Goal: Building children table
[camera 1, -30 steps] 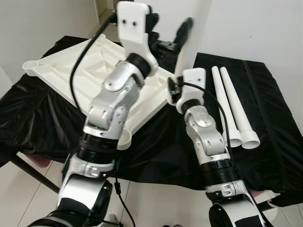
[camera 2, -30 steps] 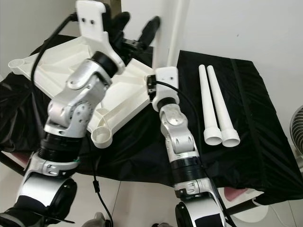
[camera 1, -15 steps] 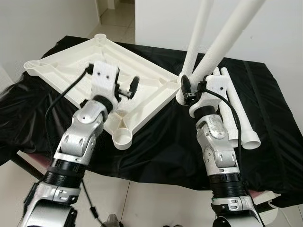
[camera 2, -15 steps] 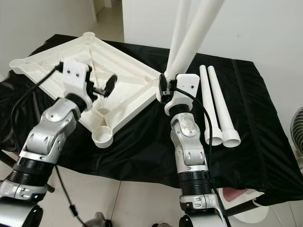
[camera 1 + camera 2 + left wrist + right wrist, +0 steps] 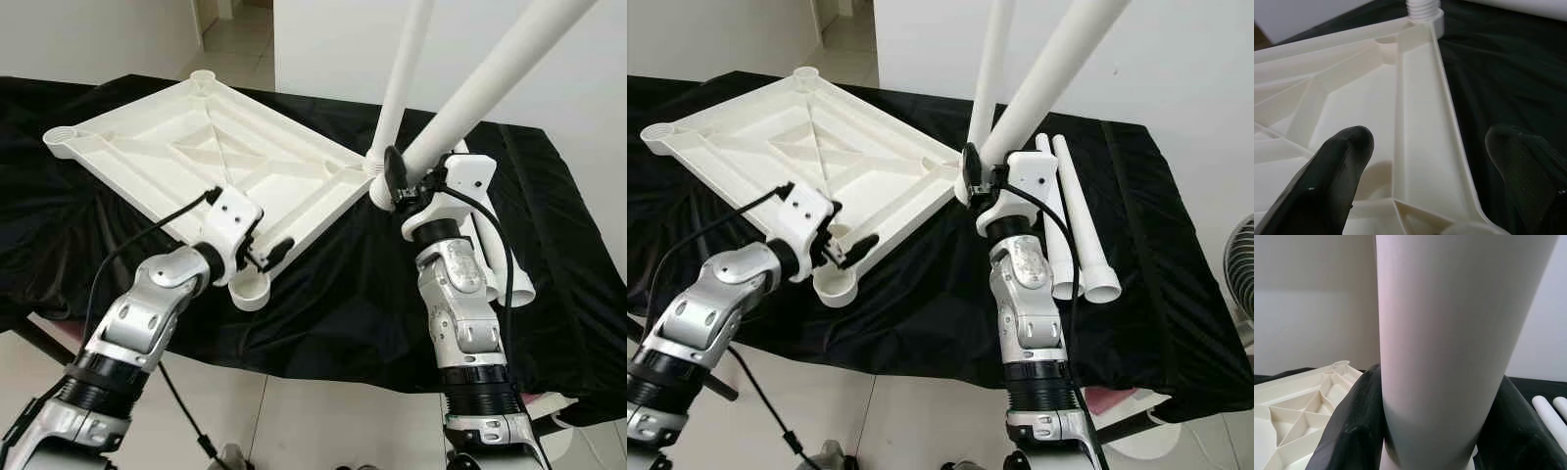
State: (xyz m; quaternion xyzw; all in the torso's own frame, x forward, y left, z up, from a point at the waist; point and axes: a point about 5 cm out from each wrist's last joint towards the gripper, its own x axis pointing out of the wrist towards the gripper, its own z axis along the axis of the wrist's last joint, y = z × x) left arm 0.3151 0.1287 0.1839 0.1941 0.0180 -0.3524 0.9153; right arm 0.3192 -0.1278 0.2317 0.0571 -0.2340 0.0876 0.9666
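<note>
The white tabletop [image 5: 147, 157] lies upside down on the black cloth. One white leg [image 5: 402, 78] stands upright in its right corner socket. My right gripper [image 5: 400, 181] is shut on a second, thicker-looking leg [image 5: 490, 69], which tilts up to the right, its lower end close to that same corner. In the right wrist view both fingers [image 5: 1354, 426] press on this leg [image 5: 1449, 333]. My left gripper [image 5: 266, 257] hangs open just above the near corner socket [image 5: 250, 290]. In the left wrist view its fingers [image 5: 1342, 161] sit on either side of the tabletop's rim [image 5: 1425, 122].
Two more white legs [image 5: 1087, 245] lie side by side on the cloth [image 5: 333, 294] to the right of my right arm. A white wall stands behind the table. The table's front edge drops to tiled floor, and a fan [image 5: 1244, 274] shows at the far right.
My left arm has come down from above the tabletop's middle to its near corner socket. The right gripper keeps hold of the tilted leg and has shifted slightly right. The camera has barely moved.
</note>
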